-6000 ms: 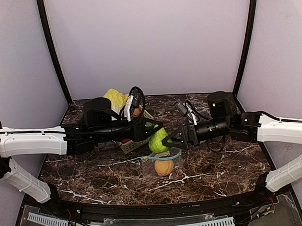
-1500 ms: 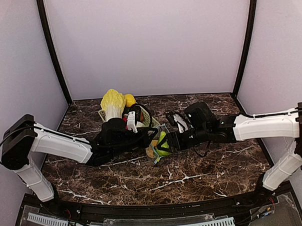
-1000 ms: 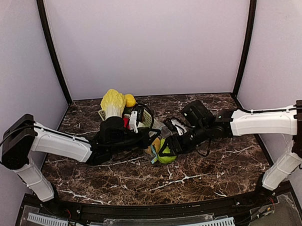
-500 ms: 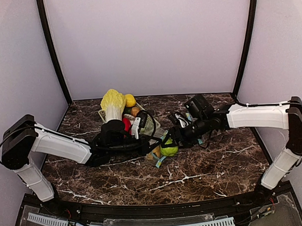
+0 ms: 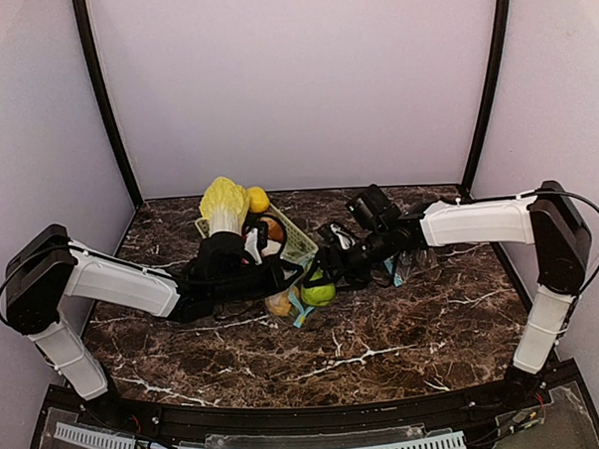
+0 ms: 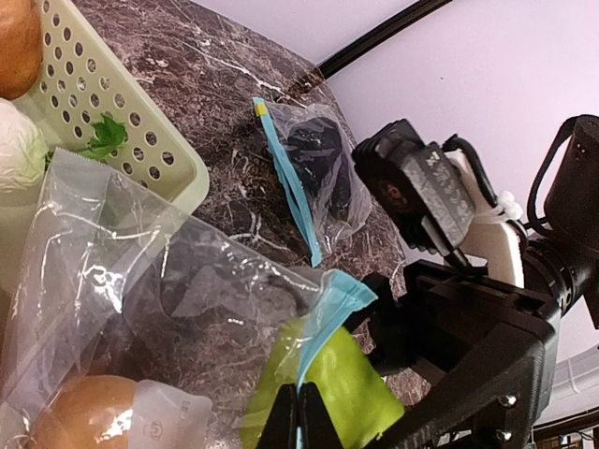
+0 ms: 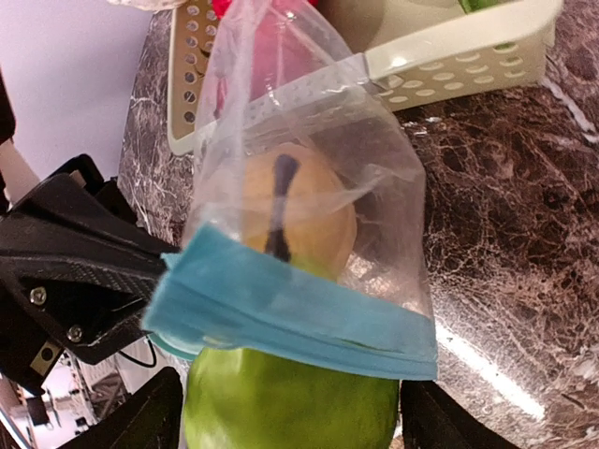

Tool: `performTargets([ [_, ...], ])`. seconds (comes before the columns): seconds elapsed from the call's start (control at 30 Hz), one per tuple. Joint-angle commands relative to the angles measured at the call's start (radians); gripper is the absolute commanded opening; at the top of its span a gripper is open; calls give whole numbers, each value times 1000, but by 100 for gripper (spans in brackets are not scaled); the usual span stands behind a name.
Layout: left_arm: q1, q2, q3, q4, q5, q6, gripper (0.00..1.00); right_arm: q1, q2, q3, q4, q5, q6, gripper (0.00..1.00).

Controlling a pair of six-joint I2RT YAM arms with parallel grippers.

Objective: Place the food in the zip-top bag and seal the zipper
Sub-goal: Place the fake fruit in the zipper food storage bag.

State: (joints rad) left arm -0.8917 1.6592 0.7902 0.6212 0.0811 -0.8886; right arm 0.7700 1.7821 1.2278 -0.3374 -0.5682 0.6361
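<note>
Pinching the blue zipper strip [image 6: 337,299] of the clear, crinkled zip-top bag [image 6: 122,262], the left claw [image 6: 298,421] has its jaws almost together on that thin plastic edge. The right claw [image 7: 290,426] is spread wide around the smooth, round green fruit [image 7: 281,402], one finger on each side, gripping it at the bag's mouth just under the strip. Inside the bag, the matte orange-yellow peach [image 7: 290,210] presses against the film. In the right wrist view the bag's far end overlaps a pale, perforated plastic basket [image 5: 295,243] that stands on the dark marbled desk [image 5: 384,330]. A ribbed yellow-white cabbage [image 5: 222,203] rises from the basket, and something red [image 7: 271,65] shows blurred through the film. Beside the right arm, on the desk, a second clear bag [image 6: 328,234] with its own blue strip holds the dark, glossy eggplant [image 6: 318,168].
</note>
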Motion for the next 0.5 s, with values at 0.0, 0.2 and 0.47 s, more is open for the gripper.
performTargets([
  [0.0,3,1,22,-50,-40,-48,1,-5,1,12,51,-1,15,81],
  [0.2,12,-9,33,-61,-60,-70,1,-5,-56,-54,95,14,29,89],
  [0.47,25,-10,55,-56,-36,-89,1,3,-203,-169,131,94,-14,94],
])
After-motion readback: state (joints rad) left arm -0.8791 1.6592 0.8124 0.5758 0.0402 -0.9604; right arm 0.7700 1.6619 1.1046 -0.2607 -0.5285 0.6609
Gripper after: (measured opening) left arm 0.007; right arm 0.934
